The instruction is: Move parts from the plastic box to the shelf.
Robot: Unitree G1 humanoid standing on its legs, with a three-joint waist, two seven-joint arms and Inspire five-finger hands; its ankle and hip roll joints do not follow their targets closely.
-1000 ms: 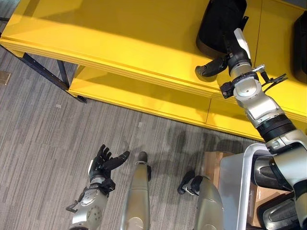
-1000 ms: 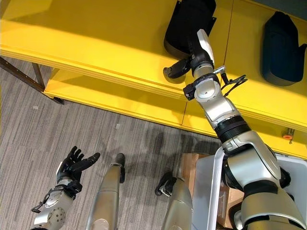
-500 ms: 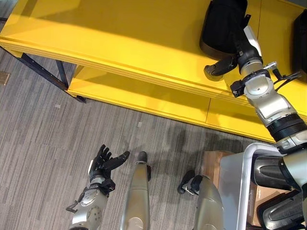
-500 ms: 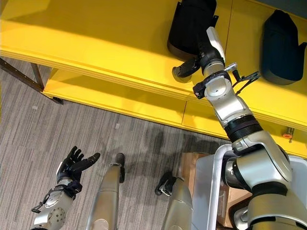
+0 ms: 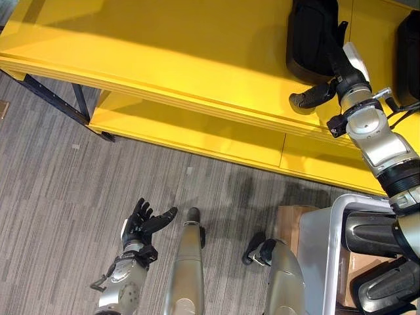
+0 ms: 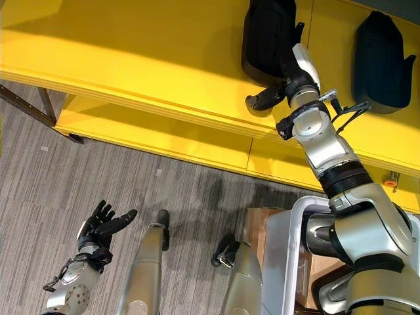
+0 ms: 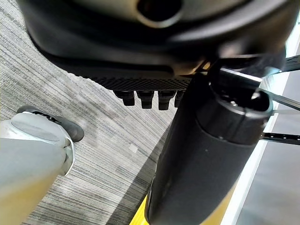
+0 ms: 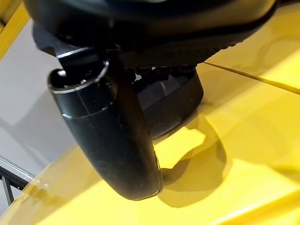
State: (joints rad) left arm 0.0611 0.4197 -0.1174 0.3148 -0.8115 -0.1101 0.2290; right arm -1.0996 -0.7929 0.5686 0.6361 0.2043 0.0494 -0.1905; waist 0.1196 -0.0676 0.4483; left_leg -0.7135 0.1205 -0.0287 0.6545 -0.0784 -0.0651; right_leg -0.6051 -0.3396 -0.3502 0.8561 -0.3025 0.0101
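Observation:
A black moulded part lies on the top board of the yellow shelf. My right hand rests at the part's near edge, its fingers laid against it and its thumb sticking out to the side, free of the part. A second black part lies further right on the same board. The grey plastic box stands at the lower right with more black parts inside. My left hand hangs open over the carpet at the lower left, holding nothing.
The shelf has a lower yellow board and dark metal legs at the left. A brown cardboard piece lies on the floor beside the box. Grey carpet spreads in front of the shelf.
My right hand has moved to the right along the top board, and the black part under its fingers has slid right with it. The left hand has stayed still.

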